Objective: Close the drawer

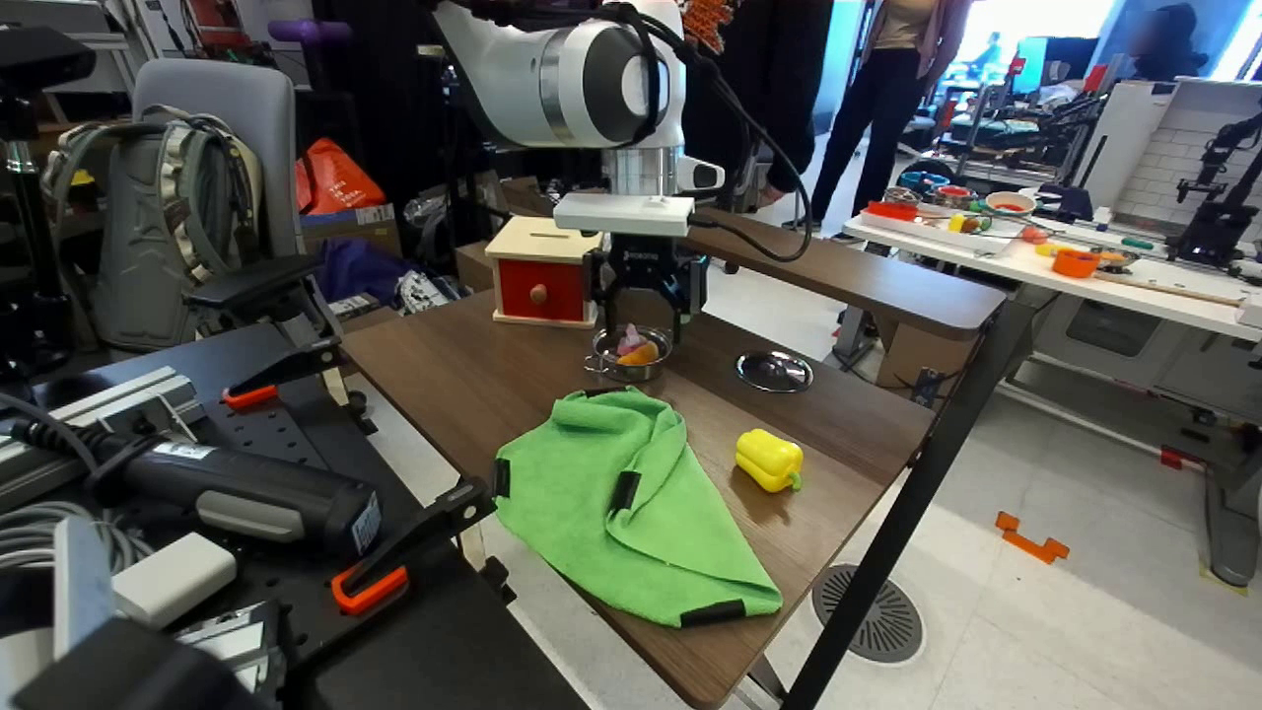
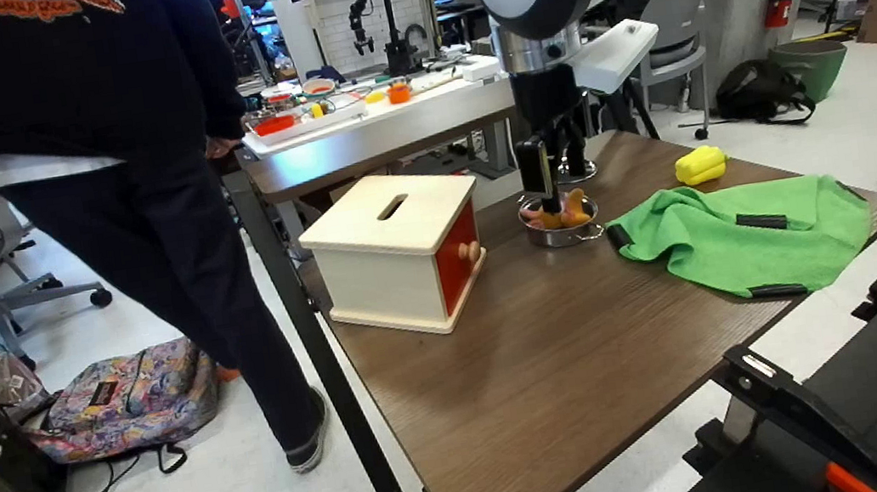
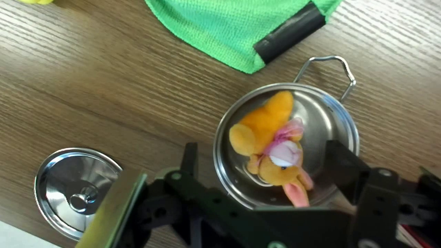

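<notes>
I have a stretch of bare tabletop [image 2: 540,360] leading straight up to the round knob [image 1: 539,293] of the red drawer [image 1: 568,299]. The steel pot [image 2: 562,238] is what crowds me: it sits off the drawer's front corner, under my gripper [image 1: 645,331], whose fingers [image 3: 190,161] stand apart with a plush toy [image 3: 274,137] showing between them. The pot's wire handle [image 3: 324,58] juts out near the green towel [image 1: 601,503], narrowing that passage. Bare wood separates pot and lid [image 1: 774,372]. Beyond the wooden box [image 2: 400,275], a person [image 2: 141,202] stands out of my way.
</notes>
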Robot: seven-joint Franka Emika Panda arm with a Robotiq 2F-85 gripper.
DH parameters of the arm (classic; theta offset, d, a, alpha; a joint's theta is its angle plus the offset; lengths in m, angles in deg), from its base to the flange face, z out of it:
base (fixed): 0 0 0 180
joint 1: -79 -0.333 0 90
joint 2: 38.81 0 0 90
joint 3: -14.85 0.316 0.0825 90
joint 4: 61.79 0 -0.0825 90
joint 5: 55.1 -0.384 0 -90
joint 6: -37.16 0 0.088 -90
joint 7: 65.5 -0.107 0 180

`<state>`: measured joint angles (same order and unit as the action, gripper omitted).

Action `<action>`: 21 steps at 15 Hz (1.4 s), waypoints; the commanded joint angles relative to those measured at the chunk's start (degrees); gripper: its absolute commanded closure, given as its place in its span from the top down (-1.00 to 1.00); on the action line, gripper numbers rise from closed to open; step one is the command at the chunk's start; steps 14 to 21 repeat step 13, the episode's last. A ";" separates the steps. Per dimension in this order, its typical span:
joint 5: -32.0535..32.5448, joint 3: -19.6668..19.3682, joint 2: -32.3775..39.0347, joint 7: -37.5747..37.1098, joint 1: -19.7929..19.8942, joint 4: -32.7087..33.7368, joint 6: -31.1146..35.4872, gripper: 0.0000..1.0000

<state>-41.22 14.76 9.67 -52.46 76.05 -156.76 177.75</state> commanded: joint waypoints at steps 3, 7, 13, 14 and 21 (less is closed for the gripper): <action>-0.25 0.38 -1.60 -0.17 0.29 -1.44 -0.47 1.00; -1.06 1.69 -8.85 0.85 1.50 -9.19 1.71 1.00; 0.13 0.72 -10.86 -0.09 0.31 -11.03 1.34 1.00; 0.13 0.72 -10.86 -0.09 0.31 -11.03 1.34 1.00; 0.13 0.72 -10.86 -0.09 0.31 -11.03 1.34 1.00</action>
